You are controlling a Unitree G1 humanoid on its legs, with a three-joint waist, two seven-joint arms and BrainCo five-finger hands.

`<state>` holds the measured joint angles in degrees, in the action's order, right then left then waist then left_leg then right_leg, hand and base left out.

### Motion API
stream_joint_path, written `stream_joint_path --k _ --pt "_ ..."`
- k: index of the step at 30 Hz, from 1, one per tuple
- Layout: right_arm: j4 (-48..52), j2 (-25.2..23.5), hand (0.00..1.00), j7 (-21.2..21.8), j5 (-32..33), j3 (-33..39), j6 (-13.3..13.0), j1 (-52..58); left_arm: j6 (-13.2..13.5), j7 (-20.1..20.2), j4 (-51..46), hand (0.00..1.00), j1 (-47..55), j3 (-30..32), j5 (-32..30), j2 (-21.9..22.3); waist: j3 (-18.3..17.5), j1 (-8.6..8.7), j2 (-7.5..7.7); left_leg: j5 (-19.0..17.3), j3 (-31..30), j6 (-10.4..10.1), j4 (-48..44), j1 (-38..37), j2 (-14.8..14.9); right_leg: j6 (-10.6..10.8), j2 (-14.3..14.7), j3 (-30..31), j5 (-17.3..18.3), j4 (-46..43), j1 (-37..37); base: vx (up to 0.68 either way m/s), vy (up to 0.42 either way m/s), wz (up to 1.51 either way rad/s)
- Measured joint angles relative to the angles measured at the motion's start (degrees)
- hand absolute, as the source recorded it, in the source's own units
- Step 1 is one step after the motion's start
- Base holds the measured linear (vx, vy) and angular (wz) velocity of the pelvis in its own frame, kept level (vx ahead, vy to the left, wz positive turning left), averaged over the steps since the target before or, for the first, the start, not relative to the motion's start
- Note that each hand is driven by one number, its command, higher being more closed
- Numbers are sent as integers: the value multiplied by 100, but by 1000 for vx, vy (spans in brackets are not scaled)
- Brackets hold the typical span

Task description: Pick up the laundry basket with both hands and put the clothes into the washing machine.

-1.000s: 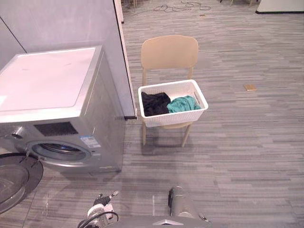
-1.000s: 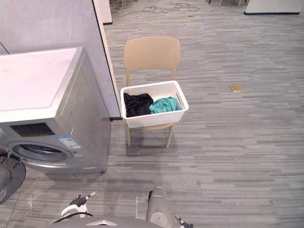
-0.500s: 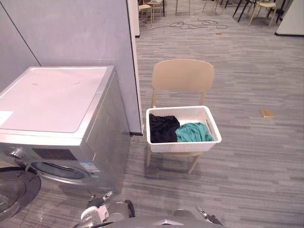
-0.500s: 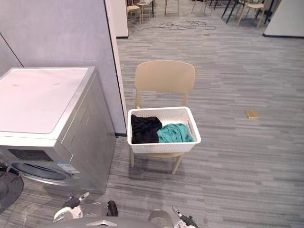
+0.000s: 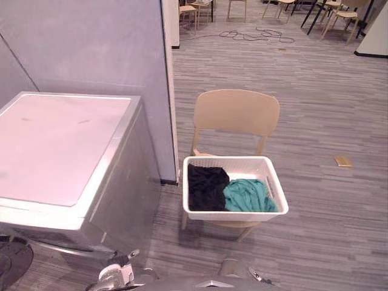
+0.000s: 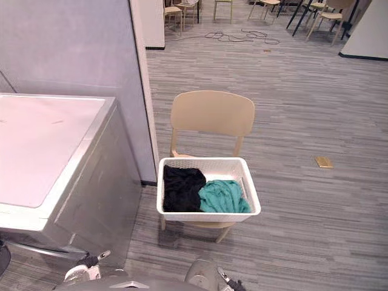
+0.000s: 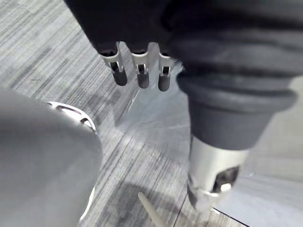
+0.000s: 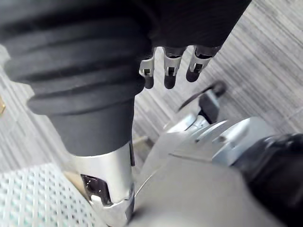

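Observation:
A white laundry basket (image 5: 234, 214) sits on the seat of a beige chair (image 5: 237, 113) ahead of me. Inside it a black garment (image 5: 206, 187) lies on the left and a teal garment (image 5: 247, 195) on the right. The silver washing machine (image 5: 124, 188) with its white top stands to the left of the chair, and an edge of its open door (image 5: 8, 262) shows at the lower left. My left hand (image 7: 138, 75) hangs over the floor with relaxed fingers, holding nothing. My right hand (image 8: 166, 75) is likewise open and empty, with a corner of the basket (image 8: 33, 201) past its thumb.
A grey partition wall (image 5: 91, 42) rises behind the machine and ends just left of the chair. A small tan object (image 5: 343, 161) lies on the floor to the right. Chairs and cables (image 5: 254, 35) are far back. Open floor stretches right of the chair.
The whole picture has shifted, so the camera has moved: basket and chair show lower and larger, and the machine's front has slid out of view. The things themselves have not moved.

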<state>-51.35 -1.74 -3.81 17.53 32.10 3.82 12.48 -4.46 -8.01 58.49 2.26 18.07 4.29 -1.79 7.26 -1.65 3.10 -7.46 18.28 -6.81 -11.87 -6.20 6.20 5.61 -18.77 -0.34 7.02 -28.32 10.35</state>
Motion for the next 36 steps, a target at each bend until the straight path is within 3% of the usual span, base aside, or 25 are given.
stream_joint_path --k 1,4,7,9,11,13,16,19,22,25,26,30,36 --pt "-238 25 0 9 -1 80 23 -1 67 56 107 0 6 15 -15 -5 14 3 -18 11 -166 -147 124 -90 113 591 114 40 244 220 -241 197 -525 28" --pt "-352 276 0 5 -55 237 42 148 99 137 75 0 64 100 -158 390 -138 -5 -420 182 -378 -170 586 -414 361 373 541 -223 355 359 -434 146 -270 8" --pt "-311 338 0 20 -195 238 34 71 118 183 86 0 68 272 -229 427 -138 22 -445 275 -376 -194 714 -483 584 250 788 -313 466 298 -458 61 -164 -6" --pt "-87 340 0 19 -189 203 34 19 117 225 88 0 71 286 -230 406 -137 26 -416 303 -406 -245 722 -479 586 265 791 -362 500 281 -463 41 -51 15" --pt "600 315 0 3 -61 -69 38 87 116 221 88 0 74 300 -229 405 -131 48 -404 340 -398 -312 813 -451 520 286 722 -366 489 283 -449 14 21 8" --pt "2181 185 0 -9 61 -521 16 374 118 215 69 0 125 175 -230 400 -140 137 -382 348 -404 -328 857 -402 433 329 638 -367 465 329 -415 -10 54 8" --pt "4336 110 0 -26 32 -642 -78 740 125 201 60 0 141 -89 -284 345 -150 182 -371 338 -425 -331 873 -328 394 378 614 -368 410 459 -405 3 43 5" --pt "5890 124 0 -49 -167 -629 -322 925 135 192 69 0 153 -496 -417 231 -153 268 -348 338 -463 -329 874 -267 383 391 632 -376 267 651 -410 57 34 0" --pt "6651 242 0 -50 -464 -803 -506 825 135 210 74 0 135 -1024 -694 112 -157 320 -341 334 -522 -324 863 -169 385 416 679 -378 -8 1062 -505 31 43 -7" --pt "6851 426 0 -52 -667 -1375 -651 573 135 217 87 0 87 -1324 -818 0 -145 337 -318 315 -580 -293 827 -68 379 440 692 -432 -268 1479 -662 -16 55 2" --pt "6839 615 0 -37 -672 -1951 -670 312 169 219 82 0 51 -1462 -853 -64 -124 297 -257 304 -619 -278 775 -40 375 446 691 -478 -397 1684 -753 -57 47 11" --pt "6490 1064 0 54 -672 -3097 -756 -603 193 220 69 0 -86 -1613 -893 -176 -35 134 -136 293 -947 -265 537 283 361 451 658 -729 -564 1924 -847 -73 18 37" --pt "4952 2305 0 197 -1138 -3777 -704 -2767 310 223 -230 0 -446 -1596 -837 -215 790 -110 -293 316 -1689 -247 -101 1090 349 414 614 -1303 -609 1763 -766 -140 -8 49"
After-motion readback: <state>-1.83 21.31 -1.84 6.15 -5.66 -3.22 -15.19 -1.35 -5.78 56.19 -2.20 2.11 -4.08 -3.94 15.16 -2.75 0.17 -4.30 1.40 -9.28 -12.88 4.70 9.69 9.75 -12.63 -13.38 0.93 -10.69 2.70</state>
